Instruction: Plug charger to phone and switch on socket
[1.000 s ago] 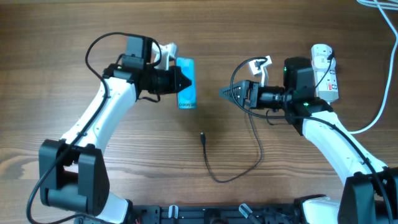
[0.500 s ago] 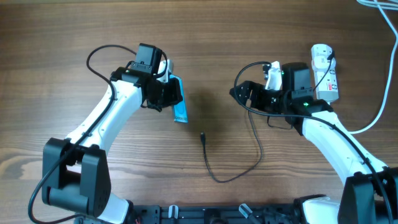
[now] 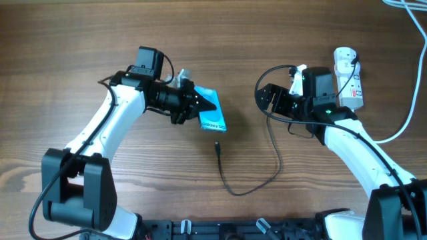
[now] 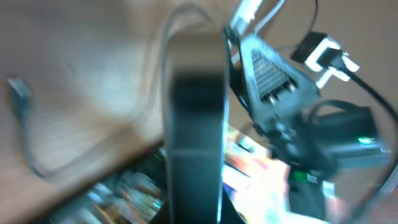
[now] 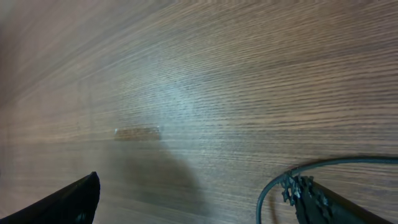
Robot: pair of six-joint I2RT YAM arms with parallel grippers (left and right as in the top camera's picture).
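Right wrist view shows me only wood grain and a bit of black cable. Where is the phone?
Observer: The phone is clamped in the left gripper, tilted, left of centre.
Operator: And the charger's plug tip?
Observer: The plug tip lies on the table just on the robot's side of the phone, not touching it.
Operator: The socket?
Observer: The socket lies at the far right of the overhead view.

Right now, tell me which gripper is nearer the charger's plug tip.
Left. The left gripper, holding the phone, is just up-left of the plug tip; the right gripper is farther off, up-right.
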